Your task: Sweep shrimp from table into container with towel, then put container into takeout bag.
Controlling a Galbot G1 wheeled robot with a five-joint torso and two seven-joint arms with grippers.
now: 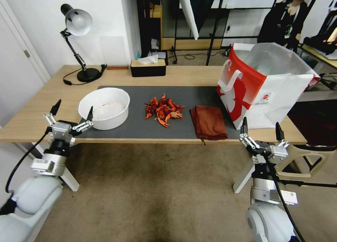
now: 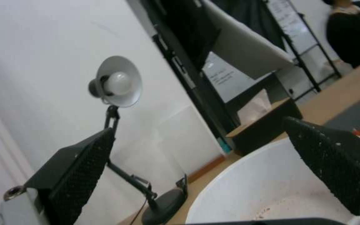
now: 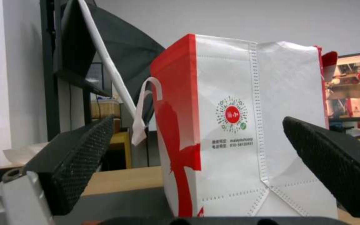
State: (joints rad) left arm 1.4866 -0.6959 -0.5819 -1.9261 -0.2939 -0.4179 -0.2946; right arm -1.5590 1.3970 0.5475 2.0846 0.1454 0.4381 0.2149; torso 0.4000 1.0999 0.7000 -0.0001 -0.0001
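Note:
A pile of red-orange shrimp (image 1: 163, 111) lies mid-mat on the wooden table (image 1: 35, 112). To its left stands the round white container (image 1: 104, 108), whose rim also fills the near part of the left wrist view (image 2: 247, 193). The folded rust-red towel (image 1: 208, 123) lies right of the shrimp at the front edge. The red and white takeout bag (image 1: 261, 84) stands open at the right, and faces the right wrist camera (image 3: 238, 131). My left gripper (image 1: 73, 111) is open at the table's front left edge, beside the container. My right gripper (image 1: 261, 128) is open in front of the bag.
A dark grey mat (image 1: 196, 94) covers the table's middle. A black desk lamp (image 1: 79, 41) stands at the back left and a black tissue box (image 1: 147, 67) at the back middle. A person stands behind the table at the far right.

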